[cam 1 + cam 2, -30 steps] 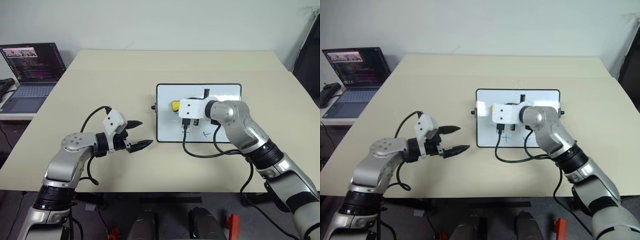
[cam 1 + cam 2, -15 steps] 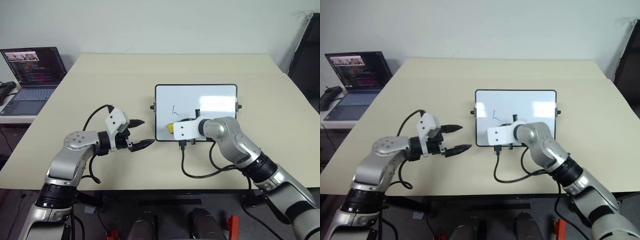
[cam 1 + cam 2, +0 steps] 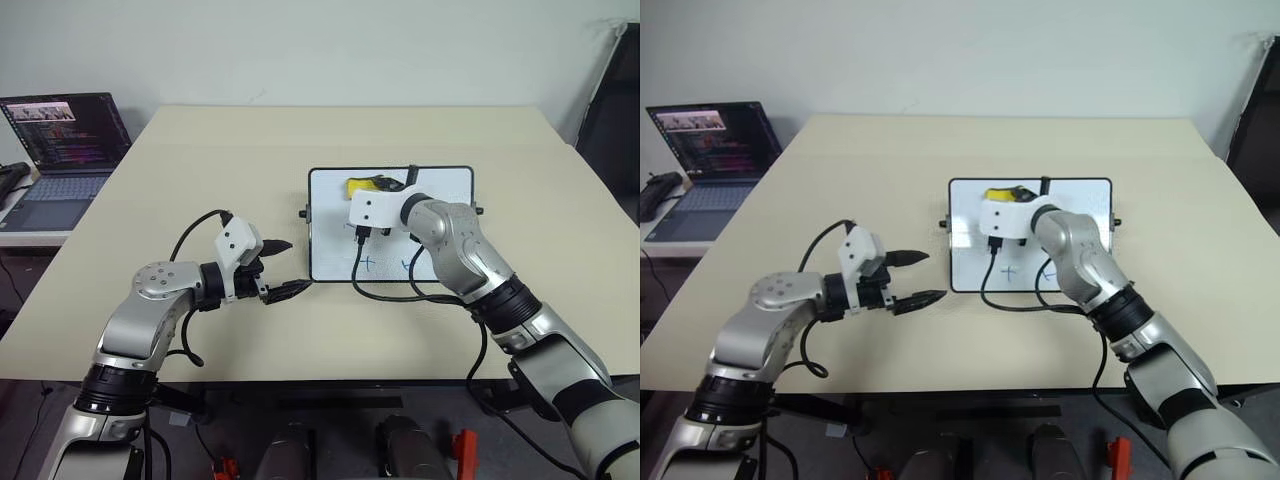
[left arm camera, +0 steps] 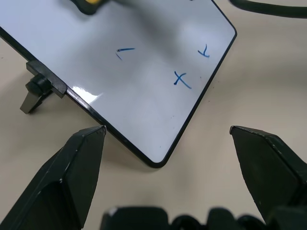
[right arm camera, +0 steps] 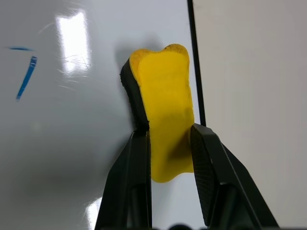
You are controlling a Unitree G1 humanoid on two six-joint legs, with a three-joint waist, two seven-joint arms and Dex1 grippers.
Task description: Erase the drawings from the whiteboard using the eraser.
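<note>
Right wrist view has the right gripper (image 5: 169, 143) clamped on the eraser (image 5: 163, 115), its yellow body squeezed between both fingers at the whiteboard's (image 3: 440, 185) far edge — half a second ago it sat low at the near edge, a second ago mid-board. All three drawings (image 4: 181, 79) are on the board: an angle, a plus and a squiggle in blue, none reading as letters. Left gripper (image 3: 282, 268) hovers with fingers spread just beside the board's near left corner, unmoved. Text on the laptop (image 3: 62, 140) screen is too small to read.
</note>
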